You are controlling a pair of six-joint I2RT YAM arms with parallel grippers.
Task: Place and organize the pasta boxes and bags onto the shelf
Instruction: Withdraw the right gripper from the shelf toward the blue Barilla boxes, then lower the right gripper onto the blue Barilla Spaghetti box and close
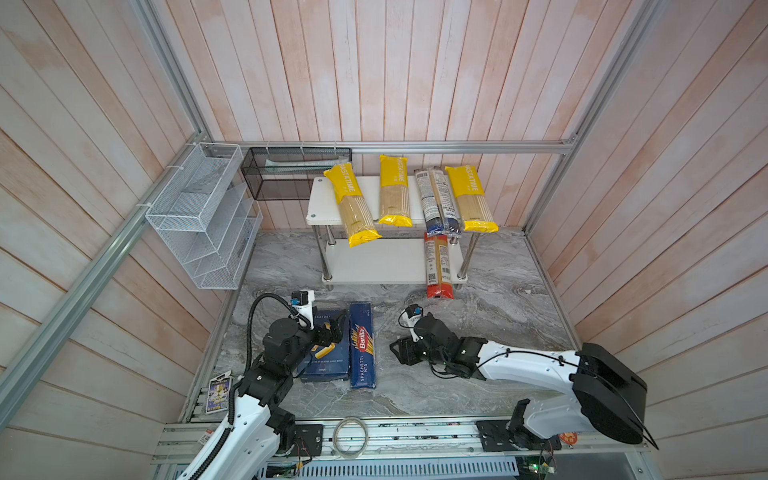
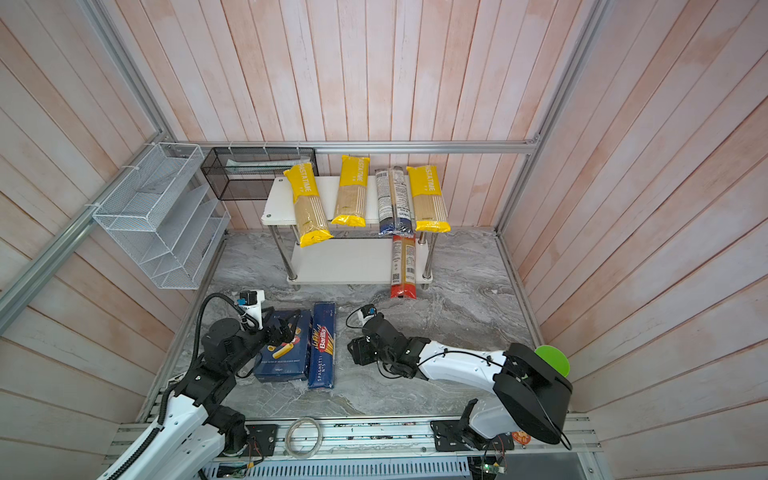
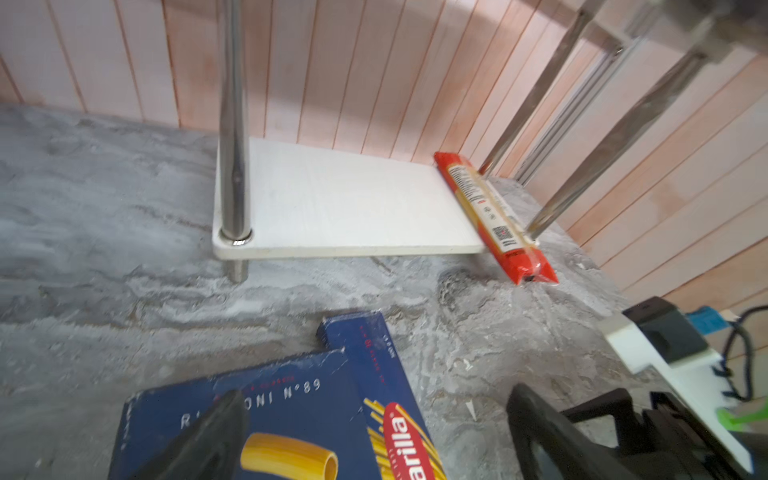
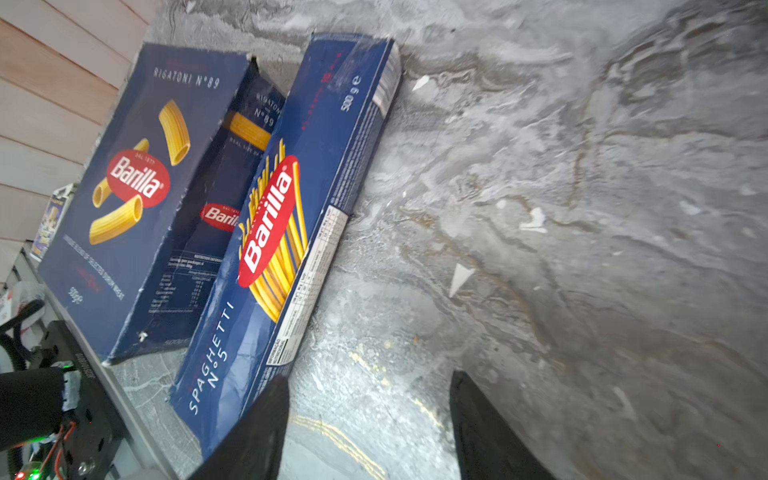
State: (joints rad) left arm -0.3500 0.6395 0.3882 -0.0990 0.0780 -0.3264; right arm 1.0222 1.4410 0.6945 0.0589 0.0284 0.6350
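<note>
The white two-tier shelf (image 1: 324, 203) stands at the back. On its top tier lie three yellow bags (image 1: 353, 203) (image 1: 395, 191) (image 1: 471, 199) and a dark blue and clear bag (image 1: 438, 199). A red-ended bag (image 1: 438, 266) lies on the lower tier (image 3: 332, 199), its near end overhanging the front edge. Two blue Barilla boxes lie flat side by side on the table: the wide rigatoni box (image 1: 328, 365) and the narrow spaghetti box (image 1: 361, 345). My left gripper (image 1: 332, 332) hovers open over the rigatoni box. My right gripper (image 1: 397, 351) is open and empty, just right of the spaghetti box (image 4: 282, 208).
A white wire-mesh organiser (image 1: 199, 216) hangs on the left wall and a black mesh basket (image 1: 286, 174) hangs behind the shelf. A coil of wire (image 1: 350, 436) lies on the front rail. A small card (image 1: 218, 392) sits by the left arm's base.
</note>
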